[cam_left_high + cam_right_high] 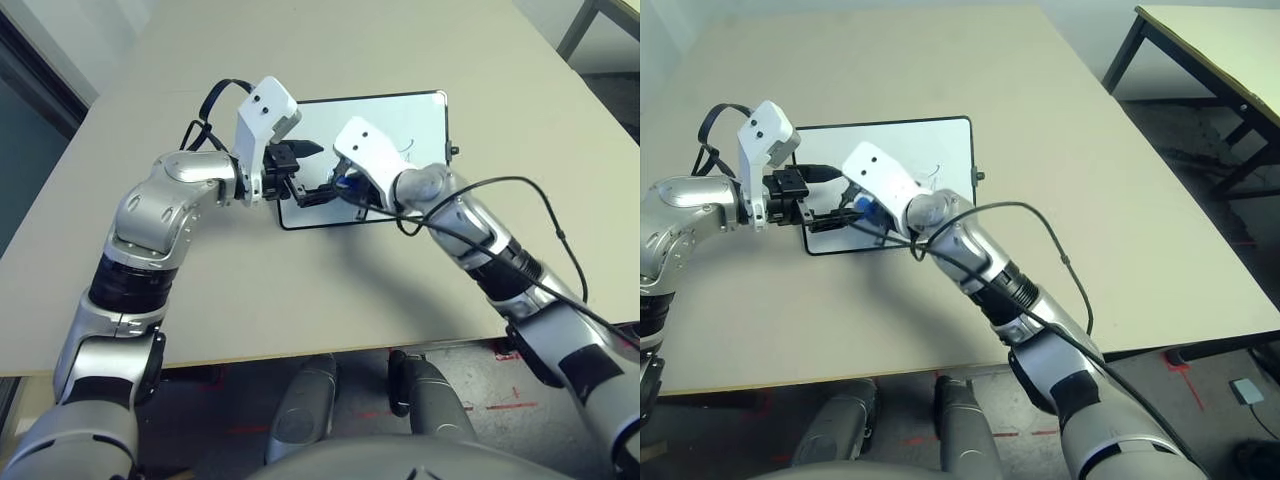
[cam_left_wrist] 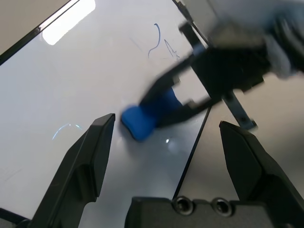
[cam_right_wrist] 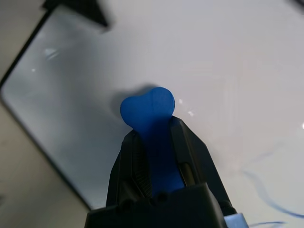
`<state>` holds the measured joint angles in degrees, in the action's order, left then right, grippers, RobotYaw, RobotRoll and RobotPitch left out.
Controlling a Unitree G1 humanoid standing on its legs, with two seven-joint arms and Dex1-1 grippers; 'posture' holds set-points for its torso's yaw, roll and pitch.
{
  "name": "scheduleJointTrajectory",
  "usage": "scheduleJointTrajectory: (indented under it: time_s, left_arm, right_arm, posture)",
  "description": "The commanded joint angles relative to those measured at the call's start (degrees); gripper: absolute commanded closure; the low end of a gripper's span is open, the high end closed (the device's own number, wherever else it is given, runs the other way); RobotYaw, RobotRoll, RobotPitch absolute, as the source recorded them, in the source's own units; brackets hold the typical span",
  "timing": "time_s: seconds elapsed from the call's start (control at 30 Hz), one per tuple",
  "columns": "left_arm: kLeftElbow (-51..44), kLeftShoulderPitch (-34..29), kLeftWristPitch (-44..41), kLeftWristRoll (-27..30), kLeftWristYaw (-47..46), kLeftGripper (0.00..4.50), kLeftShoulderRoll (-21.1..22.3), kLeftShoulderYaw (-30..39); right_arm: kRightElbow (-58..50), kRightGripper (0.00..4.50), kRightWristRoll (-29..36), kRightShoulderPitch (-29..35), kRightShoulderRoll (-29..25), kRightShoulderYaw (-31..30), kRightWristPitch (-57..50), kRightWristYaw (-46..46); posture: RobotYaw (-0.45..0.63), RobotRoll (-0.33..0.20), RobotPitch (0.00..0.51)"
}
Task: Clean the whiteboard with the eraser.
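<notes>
I have the eraser (image 3: 151, 124) clenched in my right hand (image 3: 156, 156), its long axis running straight out along the fingers, free end down on the whiteboard (image 1: 420, 118) near the board's near-left corner. Faint blue scribbles (image 2: 159, 42) lie farther across the board from that corner. My left hand (image 2: 166, 137) hangs released beside the same corner. The board rests on the counter (image 1: 300, 300).

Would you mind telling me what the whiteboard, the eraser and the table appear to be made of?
The whiteboard: glossy white surface, likely coated metal or laminate, since it mirrors a ceiling light; its thin black frame could be plastic or metal. The eraser: matte, evenly blue, probably foam or soft plastic; the look leaves it open. The table: matte beige top, likely laminate.
</notes>
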<state>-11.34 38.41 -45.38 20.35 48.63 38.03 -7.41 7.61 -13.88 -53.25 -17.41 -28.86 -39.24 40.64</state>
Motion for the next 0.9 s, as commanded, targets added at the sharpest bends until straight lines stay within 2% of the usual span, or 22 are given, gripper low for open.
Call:
scheduleJointTrajectory:
  time_s: [0.03, 0.23, 0.5, 0.7, 0.9]
  left_arm:
    - [-0.3, -0.4, -0.1, -0.2, 0.1, 0.00, -0.3, -0.8]
    - [0.3, -0.1, 0.1, -0.4, 0.2, 0.00, -0.4, -0.7]
    - [0.7, -0.1, 0.2, -0.5, 0.3, 0.00, -0.3, -0.5]
    - [0.1, -0.7, 0.3, -0.5, 0.2, 0.00, -0.3, -0.5]
    - [0.6, -0.2, 0.8, -0.6, 0.1, 0.00, -0.7, -1.1]
  right_arm:
    - [4.3, 3.70, -0.5, -1.0, 0.7, 2.1, 0.1, -2.2]
    - [5.5, 3.70, -0.5, -2.3, 3.3, 2.3, 1.2, -3.2]
    - [-0.4, 3.70, -1.2, 2.5, 4.8, -2.5, -0.8, -0.1]
    - [-4.2, 3.70, -1.7, 5.7, 1.6, -1.9, -2.6, 1.1]
    - [-3.9, 3.70, -2.1, 5.1, -3.0, 1.6, -2.6, 1.4]
  posture:
    - [0.10, 0.000, 0.148]
    - [0.11, 0.000, 0.148]
    - [0.12, 0.000, 0.151]
    - [0.11, 0.000, 0.150]
    - [0.09, 0.000, 0.148]
